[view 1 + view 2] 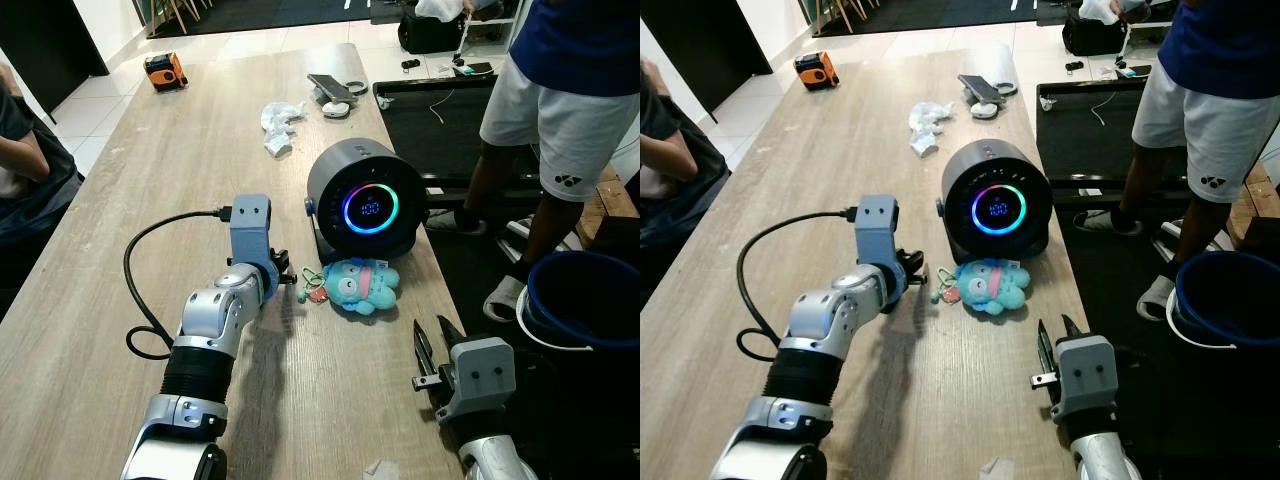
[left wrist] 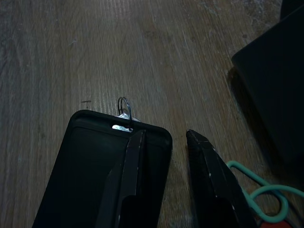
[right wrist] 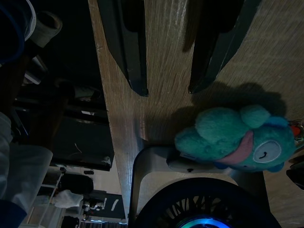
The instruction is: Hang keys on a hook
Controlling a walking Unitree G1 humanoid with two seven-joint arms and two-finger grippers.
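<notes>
Teal plush keyring [image 1: 362,285] on wooden table [image 1: 150,200], at 3 o'clock of left gripper [image 1: 286,268], just beside, long axis crosswise. Left fingers parted, empty; right gripper [image 1: 432,352] likewise, farther.

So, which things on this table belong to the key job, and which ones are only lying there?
For the job:
- plush keychain with its green loop and ring
- left gripper, beside the keychain
- right gripper, open, near the table edge

Lying about:
- round black device with a lit ring
- orange tape measure
- crumpled wrapper
- phone
- blue bucket on the floor
</notes>
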